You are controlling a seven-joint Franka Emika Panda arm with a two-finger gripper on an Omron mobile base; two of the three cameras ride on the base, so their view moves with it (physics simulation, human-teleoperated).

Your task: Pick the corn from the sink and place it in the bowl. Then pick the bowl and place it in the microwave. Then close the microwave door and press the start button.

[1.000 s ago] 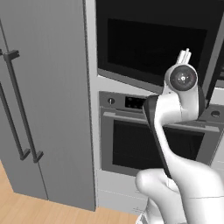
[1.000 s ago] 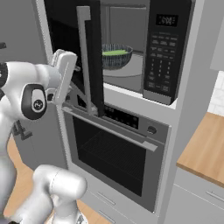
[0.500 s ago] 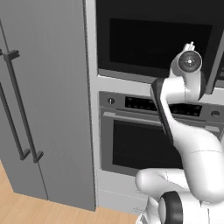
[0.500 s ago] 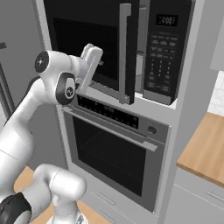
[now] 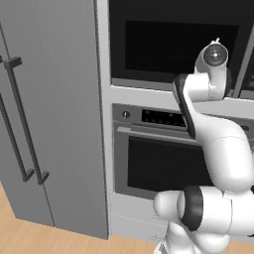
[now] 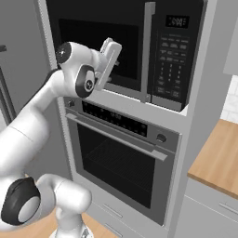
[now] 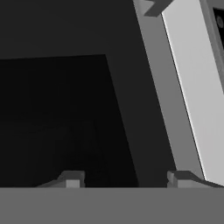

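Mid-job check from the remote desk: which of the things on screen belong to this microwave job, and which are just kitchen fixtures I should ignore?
Part of the job:
- microwave, with its button panel
- microwave door, now shut, with its steel bar handle
- gripper, fingers apart, facing the door glass

Just standing about:
- oven below the microwave
- tall grey fridge
- wooden counter

Microwave (image 6: 139,46) above the oven (image 6: 121,158), fridge (image 5: 44,114) to their left, counter (image 6: 218,158) to their right, gripper (image 6: 113,59) before the microwave door (image 6: 100,49)
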